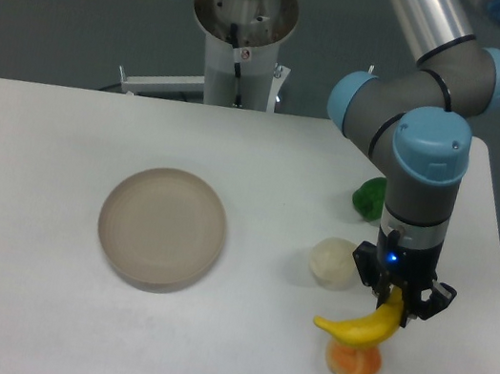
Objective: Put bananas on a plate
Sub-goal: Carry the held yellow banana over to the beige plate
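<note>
A curved bright-yellow banana (359, 326) hangs in my gripper (395, 308), which is shut on its right end at the right front of the table. The banana is lifted and tilts down to the left, overlapping the lumpy orange fruit (354, 364) in the picture. The round beige plate (162, 227) lies bare at the table's middle left, well apart from the gripper.
A pale whitish round object (333, 263) sits just left of the gripper. A green object (368, 197) lies behind it, partly hidden by the arm. The robot base (242, 40) stands at the back. The table's right edge and front edge are close to the gripper.
</note>
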`<state>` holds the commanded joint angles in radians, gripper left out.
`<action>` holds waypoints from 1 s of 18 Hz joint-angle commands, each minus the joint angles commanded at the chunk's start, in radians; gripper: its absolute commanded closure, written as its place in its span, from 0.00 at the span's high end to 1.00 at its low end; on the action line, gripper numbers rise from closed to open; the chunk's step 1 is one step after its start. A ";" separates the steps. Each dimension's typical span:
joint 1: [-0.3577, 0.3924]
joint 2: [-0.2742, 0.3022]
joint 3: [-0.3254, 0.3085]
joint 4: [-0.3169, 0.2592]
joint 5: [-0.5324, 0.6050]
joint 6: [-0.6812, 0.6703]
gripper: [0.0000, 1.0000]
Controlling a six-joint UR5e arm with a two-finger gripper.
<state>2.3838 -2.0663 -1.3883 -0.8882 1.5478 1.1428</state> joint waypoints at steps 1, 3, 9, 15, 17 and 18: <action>0.000 0.002 0.002 -0.002 0.006 -0.002 0.34; -0.005 0.005 0.005 -0.003 0.005 -0.002 0.34; -0.044 0.046 -0.038 -0.011 0.006 -0.023 0.34; -0.133 0.081 -0.112 -0.012 0.014 -0.173 0.34; -0.162 0.098 -0.159 -0.009 0.014 -0.227 0.34; -0.179 0.104 -0.187 -0.005 0.014 -0.263 0.34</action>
<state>2.2045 -1.9620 -1.5751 -0.8928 1.5616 0.8793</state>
